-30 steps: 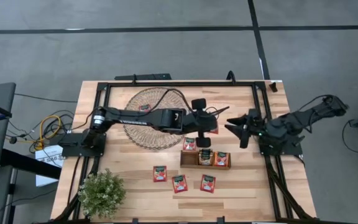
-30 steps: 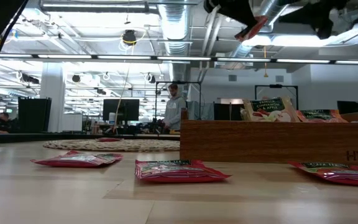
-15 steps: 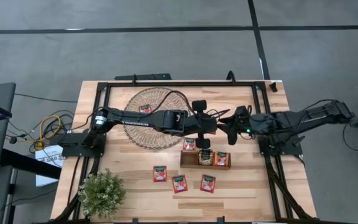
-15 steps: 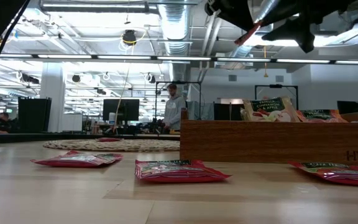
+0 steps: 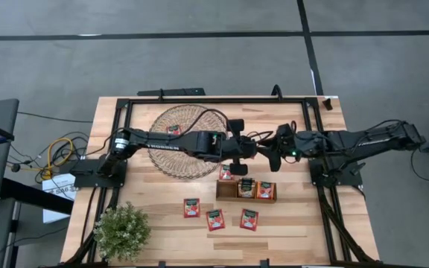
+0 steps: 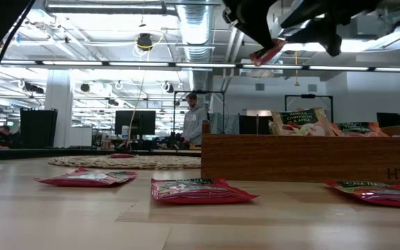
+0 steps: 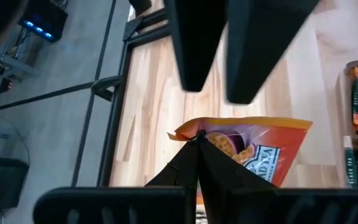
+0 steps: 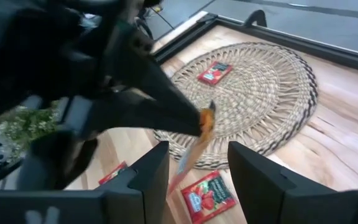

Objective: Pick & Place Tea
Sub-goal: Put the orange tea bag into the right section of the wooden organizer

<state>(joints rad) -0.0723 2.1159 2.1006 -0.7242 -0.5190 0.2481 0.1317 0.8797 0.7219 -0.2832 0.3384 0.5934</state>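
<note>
Mid-table handover: left gripper (image 7: pixel 197 142) clamped on orange flat foil tea sachet (image 7: pixel 253 149); right gripper (image 8: pixel 197 165) jaws apart. We should centre the sachet edge between them before closing.

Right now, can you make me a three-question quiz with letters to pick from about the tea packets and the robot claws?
1. Where is the orange packet?
A. on the round mat
B. pinched in the left claw
C. in the wooden tray

2. How many red packets lie on the table in front of the wooden tray?
A. one
B. three
C. six

3. How is the right claw?
A. open
B. shut on a packet
C. hidden

Answers: 1 B, its tips clamp the packet's edge. 2 B, three in the high view. 3 A, its fingers stand apart near the packet.
</note>
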